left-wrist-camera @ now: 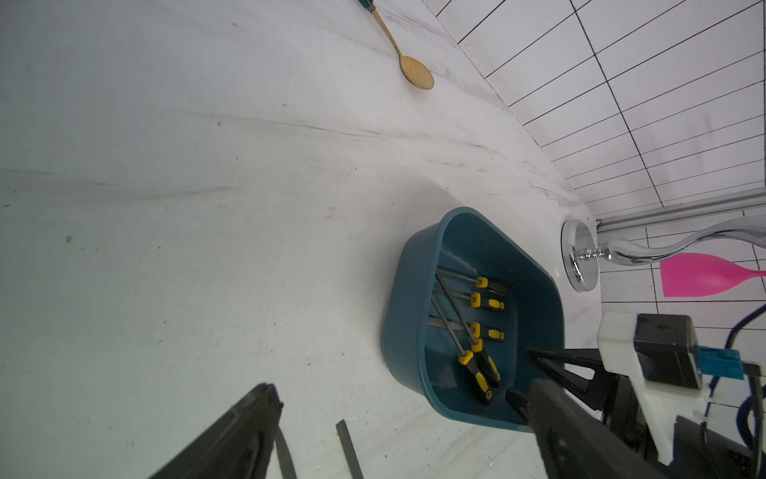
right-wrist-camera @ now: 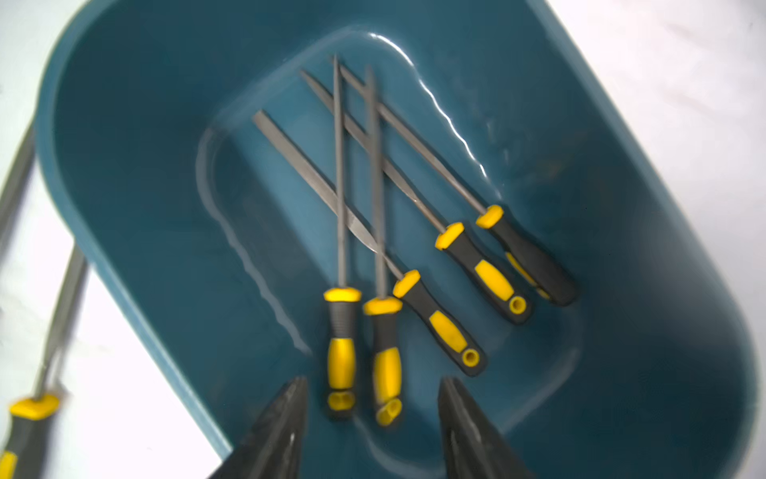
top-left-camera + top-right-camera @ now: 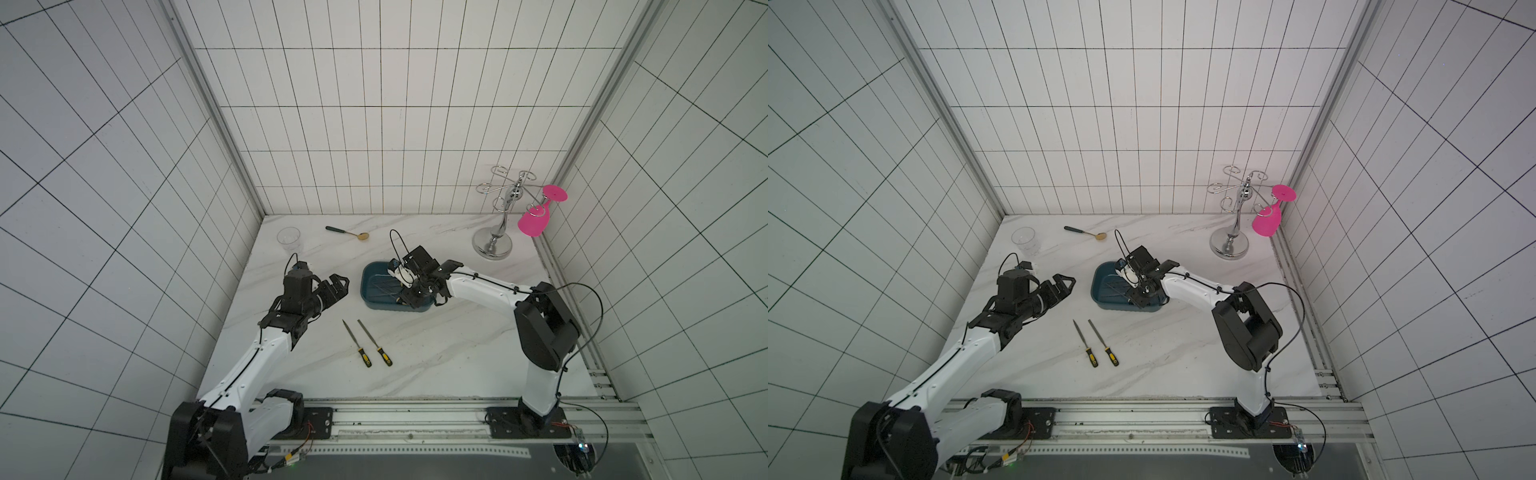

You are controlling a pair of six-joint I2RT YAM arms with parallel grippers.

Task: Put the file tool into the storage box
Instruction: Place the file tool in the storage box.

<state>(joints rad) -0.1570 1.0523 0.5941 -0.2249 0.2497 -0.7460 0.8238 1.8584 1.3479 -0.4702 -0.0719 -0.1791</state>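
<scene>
The storage box (image 3: 371, 291) (image 3: 1100, 291), a teal tub, stands mid-table and holds several yellow-and-black-handled files (image 2: 452, 331) (image 1: 487, 303), some crossing each other. My right gripper (image 2: 373, 381) (image 3: 409, 297) hangs open over the box's near-right end. Nothing is between its fingers, and two file handles (image 2: 340, 356) lie in the box just below them. Two more files (image 3: 355, 343) (image 3: 373, 342) lie side by side on the table in front of the box. My left gripper (image 3: 338, 282) (image 1: 389, 392) hovers open and empty left of the box.
At the back left stand a clear cup (image 3: 288, 239) and a gold spoon (image 3: 347, 232). A chrome rack (image 3: 496, 232) with a pink glass (image 3: 534, 224) hanging from it fills the back right corner. Tiled walls close three sides, and a metal rail (image 3: 415, 415) runs along the front.
</scene>
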